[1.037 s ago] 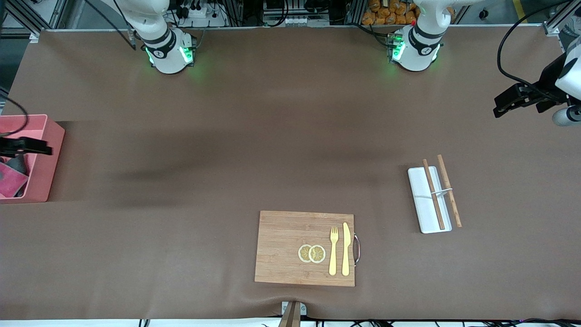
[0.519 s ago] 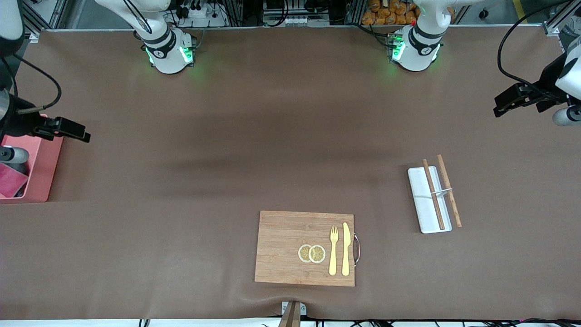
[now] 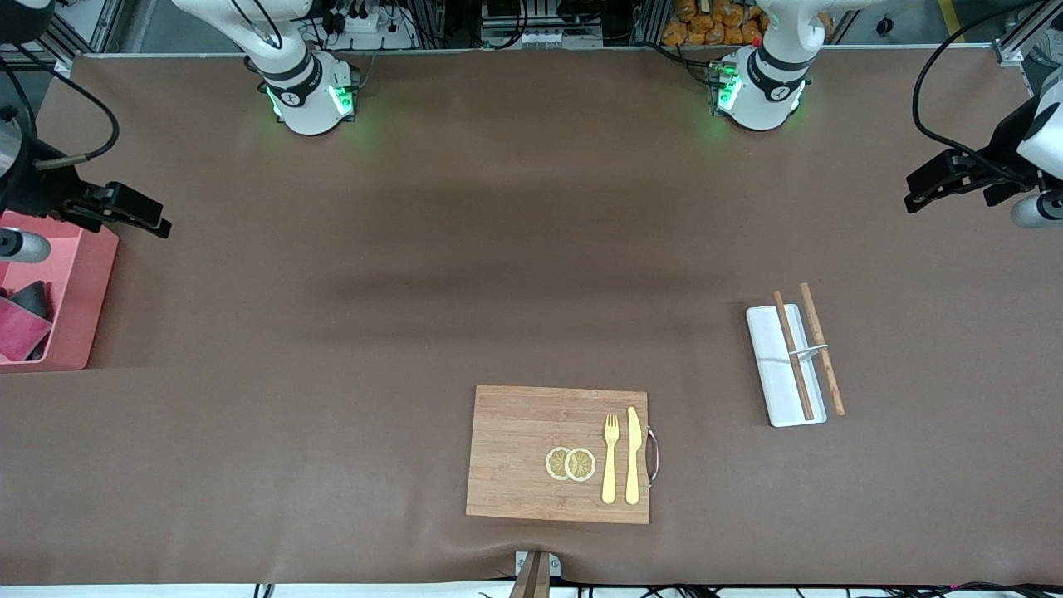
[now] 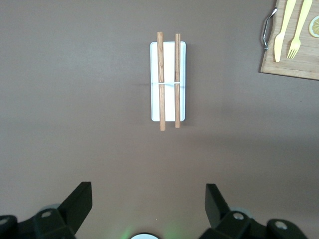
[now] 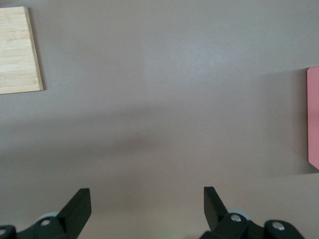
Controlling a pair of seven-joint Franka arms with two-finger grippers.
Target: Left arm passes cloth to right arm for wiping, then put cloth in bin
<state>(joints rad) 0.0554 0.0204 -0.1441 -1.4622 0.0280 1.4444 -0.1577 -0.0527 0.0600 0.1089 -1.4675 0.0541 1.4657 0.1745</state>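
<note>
Cloth (image 3: 18,325) in bin (image 3: 79,278), both grippers empty.
We see the cloth lying inside the bin at the right arm's end of the table. Right gripper (image 5: 147,206) is spread wide over bare table beside the bin; left gripper (image 4: 148,205), also wide, waits at the left arm's end.

arms: white, black joint bands | bases: green lights | cables: black | fingers (image 4: 79,199): black
</note>
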